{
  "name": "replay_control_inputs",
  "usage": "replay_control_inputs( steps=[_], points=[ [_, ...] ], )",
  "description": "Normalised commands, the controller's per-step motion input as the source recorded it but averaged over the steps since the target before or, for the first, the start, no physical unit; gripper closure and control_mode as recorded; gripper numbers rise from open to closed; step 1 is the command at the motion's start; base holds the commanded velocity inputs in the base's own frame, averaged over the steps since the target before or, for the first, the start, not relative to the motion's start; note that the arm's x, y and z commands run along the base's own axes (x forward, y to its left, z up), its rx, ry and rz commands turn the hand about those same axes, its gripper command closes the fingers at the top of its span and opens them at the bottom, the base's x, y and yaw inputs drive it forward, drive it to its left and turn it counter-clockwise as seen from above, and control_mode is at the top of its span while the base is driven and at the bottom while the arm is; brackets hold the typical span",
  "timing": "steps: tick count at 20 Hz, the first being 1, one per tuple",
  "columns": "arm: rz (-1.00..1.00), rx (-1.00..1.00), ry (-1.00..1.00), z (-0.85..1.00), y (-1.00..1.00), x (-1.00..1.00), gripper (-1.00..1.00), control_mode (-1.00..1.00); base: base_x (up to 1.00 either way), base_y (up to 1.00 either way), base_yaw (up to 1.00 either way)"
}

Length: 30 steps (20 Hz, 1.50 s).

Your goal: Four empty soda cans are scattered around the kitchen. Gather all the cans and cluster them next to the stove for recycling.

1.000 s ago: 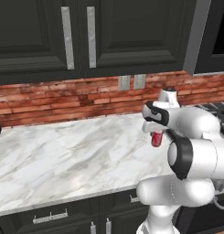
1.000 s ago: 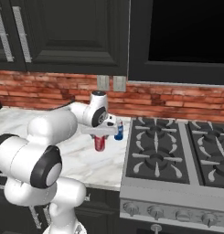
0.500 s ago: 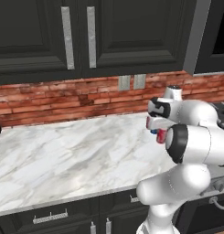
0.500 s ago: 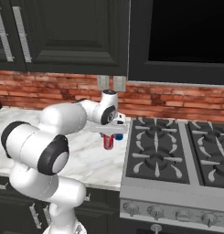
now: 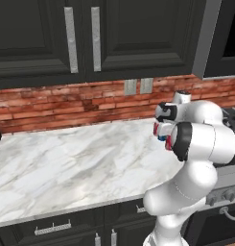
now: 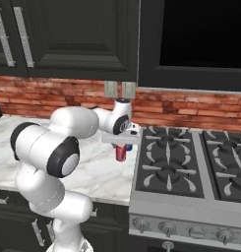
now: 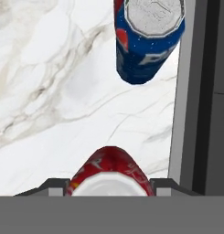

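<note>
The gripper [image 6: 121,146] hangs over the marble counter [image 6: 100,170] just left of the stove [image 6: 191,172], pointing down, and it is closed on a red can [image 6: 121,153]. In the hand view that red can [image 7: 110,171] sits between the 2 dark fingertips [image 7: 53,185], its silver top facing the camera and its red side running away toward the counter [image 7: 49,91] below. From the right base view the can is upright under the hand, its base at or just above the marble; I cannot tell whether it touches.

A blue can [image 7: 147,43] stands upright on the counter just beyond the red one, close to the stove's grey edge [image 7: 186,91]. Its silver top and blue side are plain in the hand view. In the right base view only a sliver of blue [image 6: 129,146] peeps out behind the red can, right next to the stove's left side. The 2 cans are near each other but apart, with bare marble between them.

In the left base view the arm's white bulk covers most of the hand; a bit of red and blue [image 5: 162,137] peeks out beside the wrist, above the right end of the counter [image 5: 66,168].

Behind runs a red brick wall [image 6: 53,96] with 2 outlet plates [image 6: 118,89], and dark cabinets [image 5: 90,33] hang above. The stove's black grates [image 6: 166,160] lie bare.
</note>
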Motion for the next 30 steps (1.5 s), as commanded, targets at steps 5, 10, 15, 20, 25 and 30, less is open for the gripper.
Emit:
replay_control_inputs(
  steps=[5, 10, 15, 20, 25, 30],
  points=[
    [0.0, 0.0, 0.0, -0.16, -0.07, 0.16, 1.0, -1.0, 0.0, 0.0, 0.0],
    [0.0, 0.0, 0.0, -0.09, -0.05, 0.14, 1.0, -1.0, 0.0, 0.0, 0.0],
    [0.0, 0.0, 0.0, -0.02, 0.0, 0.18, 1.0, -1.0, 0.0, 0.0, 0.0],
    [0.0, 0.0, 0.0, -0.02, -0.03, 0.11, 1.0, -1.0, 0.0, 0.0, 0.0],
    [0.0, 0.0, 0.0, -0.02, 0.0, 0.07, 1.0, -1.0, 0.0, 0.0, 0.0],
    [0.0, 0.0, 0.0, -0.03, 0.0, 0.0, -1.0, -1.0, 0.0, 0.0, 0.0]
  ],
)
